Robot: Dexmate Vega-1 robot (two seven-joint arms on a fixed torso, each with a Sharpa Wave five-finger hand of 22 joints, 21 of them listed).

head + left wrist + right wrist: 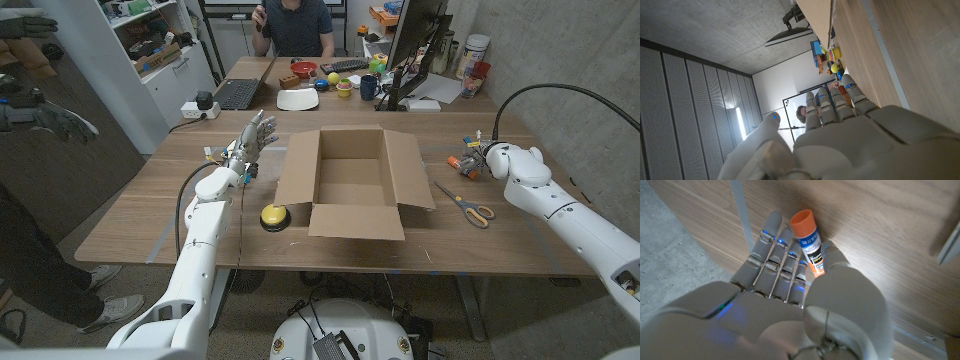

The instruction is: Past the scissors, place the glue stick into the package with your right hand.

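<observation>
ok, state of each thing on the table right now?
Brown cardboard box: upright, flaps open.
Orange-capped glue stick: capped, lying on the wood at the right hand's fingers; grip unclear.
Orange-handled scissors: lying on the table.
Left hand: open, holds nothing.

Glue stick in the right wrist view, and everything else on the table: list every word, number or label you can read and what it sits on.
Glue stick: a blue, white and black label with lines of print, too blurred to read. It lies against the right hand.
Cardboard box: no print visible.
Scissors: no marking visible.
Yellow button: no text visible.
Items on the far desk: too small to read.
</observation>
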